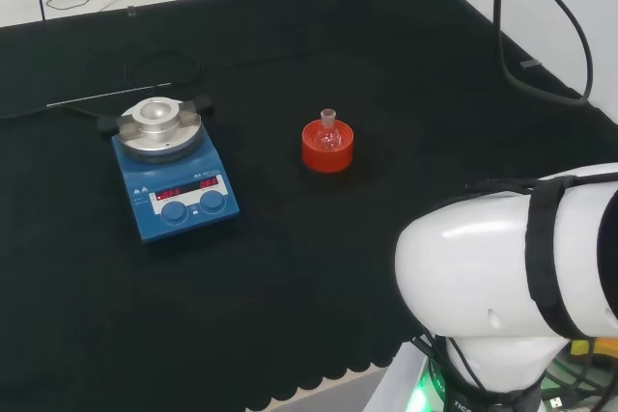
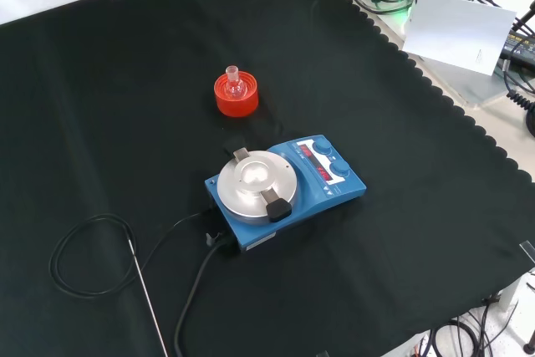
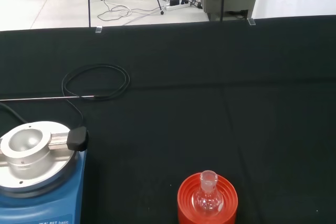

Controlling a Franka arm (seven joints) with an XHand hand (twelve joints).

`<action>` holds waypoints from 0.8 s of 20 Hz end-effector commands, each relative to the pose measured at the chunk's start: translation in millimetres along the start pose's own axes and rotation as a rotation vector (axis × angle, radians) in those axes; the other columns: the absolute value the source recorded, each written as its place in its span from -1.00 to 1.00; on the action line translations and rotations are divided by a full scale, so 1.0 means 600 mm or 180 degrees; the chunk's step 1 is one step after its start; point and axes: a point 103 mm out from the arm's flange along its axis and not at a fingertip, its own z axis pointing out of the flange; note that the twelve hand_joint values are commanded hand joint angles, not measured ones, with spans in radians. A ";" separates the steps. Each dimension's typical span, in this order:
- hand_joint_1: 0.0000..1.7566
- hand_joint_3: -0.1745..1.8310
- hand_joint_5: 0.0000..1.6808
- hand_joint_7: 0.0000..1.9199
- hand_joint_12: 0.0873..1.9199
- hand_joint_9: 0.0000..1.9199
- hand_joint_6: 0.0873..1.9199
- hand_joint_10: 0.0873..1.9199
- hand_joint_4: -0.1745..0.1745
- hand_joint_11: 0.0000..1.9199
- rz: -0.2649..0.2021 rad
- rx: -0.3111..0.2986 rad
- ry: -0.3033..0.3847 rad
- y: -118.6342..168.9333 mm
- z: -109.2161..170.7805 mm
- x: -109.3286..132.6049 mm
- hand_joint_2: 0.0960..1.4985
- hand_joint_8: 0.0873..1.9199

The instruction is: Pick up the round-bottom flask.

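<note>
In the head view, from left to right: a thin metal probe (image 1: 111,96) with a looped black cable (image 1: 164,69) lies on the black-clothed worktop (image 1: 319,267). Beside it stands a blue stirrer plate (image 1: 174,163) with a round metal top. Near the middle, well apart from the plate, a small clear round-bottom flask (image 1: 328,131) sits upright in a red ribbed stand (image 1: 327,147). Its glass bulb is hard to make out against the red. At the right, the arm's white link (image 1: 512,277) is cut off by the edge. How the fingers are set cannot be told.
</note>
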 end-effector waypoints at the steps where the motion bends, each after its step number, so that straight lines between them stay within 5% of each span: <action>1: -0.83 -0.29 -0.65 -0.91 0.37 -0.79 -0.61 -0.34 -0.12 -0.93 0.0012 -0.0020 -0.0018 -0.001 0.000 -0.003 0.51 -0.41; 6: -0.88 -0.51 -0.59 -0.92 0.43 -0.80 -0.75 -0.32 -0.12 -0.96 0.0037 -0.0020 -0.0029 -0.003 0.000 -0.003 0.68 -0.41; 16: -0.85 -0.55 -0.57 -0.88 0.44 -0.76 -0.77 -0.31 -0.13 -0.94 0.0293 0.0031 0.0071 0.014 0.049 -0.039 0.69 -0.39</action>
